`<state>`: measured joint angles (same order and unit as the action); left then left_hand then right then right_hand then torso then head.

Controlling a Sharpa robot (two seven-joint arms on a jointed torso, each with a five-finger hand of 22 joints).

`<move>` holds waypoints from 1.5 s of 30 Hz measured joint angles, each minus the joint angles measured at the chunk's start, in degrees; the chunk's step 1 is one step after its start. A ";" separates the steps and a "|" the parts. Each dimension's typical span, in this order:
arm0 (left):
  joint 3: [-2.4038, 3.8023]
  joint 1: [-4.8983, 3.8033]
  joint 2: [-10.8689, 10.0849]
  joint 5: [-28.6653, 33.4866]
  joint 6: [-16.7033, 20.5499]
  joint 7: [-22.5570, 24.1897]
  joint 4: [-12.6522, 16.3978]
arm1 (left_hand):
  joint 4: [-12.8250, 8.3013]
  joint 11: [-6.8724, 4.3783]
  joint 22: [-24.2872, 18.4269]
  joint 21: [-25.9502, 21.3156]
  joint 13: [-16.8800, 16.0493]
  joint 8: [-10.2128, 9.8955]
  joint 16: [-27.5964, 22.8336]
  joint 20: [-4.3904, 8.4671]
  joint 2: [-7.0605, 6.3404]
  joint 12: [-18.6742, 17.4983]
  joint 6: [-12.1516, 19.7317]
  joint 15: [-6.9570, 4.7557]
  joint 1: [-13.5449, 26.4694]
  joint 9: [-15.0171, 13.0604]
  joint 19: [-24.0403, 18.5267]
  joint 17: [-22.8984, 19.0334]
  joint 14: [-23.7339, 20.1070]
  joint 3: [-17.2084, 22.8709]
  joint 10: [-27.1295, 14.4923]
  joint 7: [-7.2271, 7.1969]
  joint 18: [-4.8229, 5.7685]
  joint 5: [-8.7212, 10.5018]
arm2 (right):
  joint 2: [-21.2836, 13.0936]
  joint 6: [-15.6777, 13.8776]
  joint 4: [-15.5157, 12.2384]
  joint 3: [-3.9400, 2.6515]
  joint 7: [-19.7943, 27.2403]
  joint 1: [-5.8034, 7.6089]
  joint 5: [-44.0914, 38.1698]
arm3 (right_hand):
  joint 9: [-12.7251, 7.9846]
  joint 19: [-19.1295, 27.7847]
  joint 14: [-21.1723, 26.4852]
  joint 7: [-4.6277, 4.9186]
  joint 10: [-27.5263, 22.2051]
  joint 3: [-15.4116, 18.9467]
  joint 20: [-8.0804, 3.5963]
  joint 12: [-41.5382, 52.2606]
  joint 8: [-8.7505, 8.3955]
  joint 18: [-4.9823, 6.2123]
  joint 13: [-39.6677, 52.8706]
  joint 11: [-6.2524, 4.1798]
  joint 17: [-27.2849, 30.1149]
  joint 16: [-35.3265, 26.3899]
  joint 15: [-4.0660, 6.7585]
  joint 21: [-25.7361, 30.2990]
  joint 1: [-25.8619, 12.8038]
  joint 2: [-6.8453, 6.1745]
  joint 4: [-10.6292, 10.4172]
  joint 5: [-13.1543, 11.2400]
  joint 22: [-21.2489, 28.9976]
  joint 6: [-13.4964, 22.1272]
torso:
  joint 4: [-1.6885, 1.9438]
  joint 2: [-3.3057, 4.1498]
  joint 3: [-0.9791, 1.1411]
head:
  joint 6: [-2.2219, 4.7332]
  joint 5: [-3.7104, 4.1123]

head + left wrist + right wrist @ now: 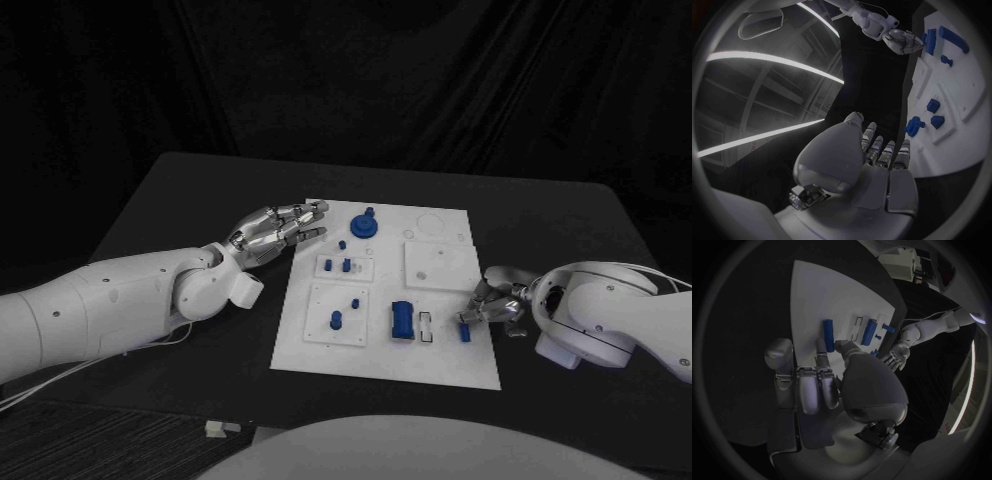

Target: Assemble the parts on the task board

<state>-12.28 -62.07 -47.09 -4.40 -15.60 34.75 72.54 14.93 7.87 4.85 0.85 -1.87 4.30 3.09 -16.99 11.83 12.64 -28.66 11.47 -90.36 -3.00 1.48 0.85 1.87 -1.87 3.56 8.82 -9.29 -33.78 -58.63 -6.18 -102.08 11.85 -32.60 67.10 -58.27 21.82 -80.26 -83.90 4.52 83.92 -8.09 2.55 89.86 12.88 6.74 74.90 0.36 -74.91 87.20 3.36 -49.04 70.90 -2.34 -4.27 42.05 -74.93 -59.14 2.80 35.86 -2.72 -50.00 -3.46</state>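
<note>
Blue part [464, 332] beside right robot hand [490, 305] fingertips

Right hand [826, 385] hovers over the task board [817, 295] — fingertips near a blue bar [829, 334].

Dim scene against black surroundings; the white task board [440, 300] stands brightest, wrist views bend at edges.

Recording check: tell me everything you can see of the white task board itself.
The task board is a flat white rectangular plate, plastic by its look, lying on the black table. Raised square panels sit on it, and small blue parts stand or lie on them, with a round piece directly on the board near the far edge. The left hand hovers beside its far left corner; the right hand reaches over its right edge by a slim blue piece. Contact cannot be judged.
</note>
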 measured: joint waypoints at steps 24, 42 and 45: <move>0.00 0.03 -0.02 0.00 -0.06 -0.01 0.02 | 0.08 0.21 -0.05 0.00 0.01 0.00 0.00 0.00 0.00 0.00 0.20 0.00 0.00 0.01 0.00 0.00 0.00 0.41 -0.21 0.20 0.00 0.00 | 3.34 -5.27 -0.08 0.07 4.19 -0.16 14.36 | 0.75 0.00 -0.11 0.00 -0.02 -4.03 0.00 0.00 1.12 -0.02 0.04 0.02 0.00 0.22 0.19 0.53 -2.93 0.38 2.78 -0.88 0.01 0.21 | -0.01 0.00 0.00 | 0.00 0.07; 0.00 0.04 -0.03 0.00 -0.17 -0.04 0.01 | 0.08 0.21 -0.05 0.00 0.01 0.00 0.00 0.00 0.00 0.00 0.20 0.00 0.00 0.02 0.00 0.00 0.00 0.41 -0.21 0.20 0.00 0.00 | 4.61 -4.44 0.97 0.07 4.00 -1.43 13.50 | 1.53 0.01 -0.10 -0.12 -0.03 -8.08 0.00 0.00 2.15 -0.02 0.03 0.03 0.00 0.22 0.17 2.00 -5.94 0.52 5.71 -6.00 0.02 1.96 | 0.02 0.04 -0.01 | 0.00 -0.07; 0.00 0.05 -0.03 0.00 -0.19 -0.05 0.00 | 0.08 0.21 -0.05 0.00 0.01 0.00 0.00 0.00 0.00 0.00 0.20 0.00 0.00 0.02 0.00 0.00 0.00 0.41 -0.21 0.20 0.00 0.00 | 4.64 -4.41 0.97 0.07 3.98 -1.47 12.92 | 1.73 0.00 -0.10 -0.13 -0.03 -8.54 0.00 0.00 2.15 -0.02 0.03 0.03 0.00 0.22 0.17 2.00 -6.17 0.30 6.17 -6.88 0.02 1.97 | 0.01 0.04 -0.01 | 0.00 -0.07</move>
<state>-12.28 -62.02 -47.12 -4.40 -15.79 34.70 72.54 15.01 8.08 4.80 0.85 -1.86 4.30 3.09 -16.99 11.83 12.64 -28.46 11.47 -90.36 -2.98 1.48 0.85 1.87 -1.46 3.34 9.02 -9.29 -33.78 -53.99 -10.59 -101.11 11.92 -28.62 65.63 -45.35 23.55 -80.25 -84.00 4.39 83.89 -16.62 2.55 89.86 15.03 6.71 74.93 0.39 -74.91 87.42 3.53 -47.04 64.73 -2.04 1.90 35.17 -74.91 -57.16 2.80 35.90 -2.72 -50.00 -3.53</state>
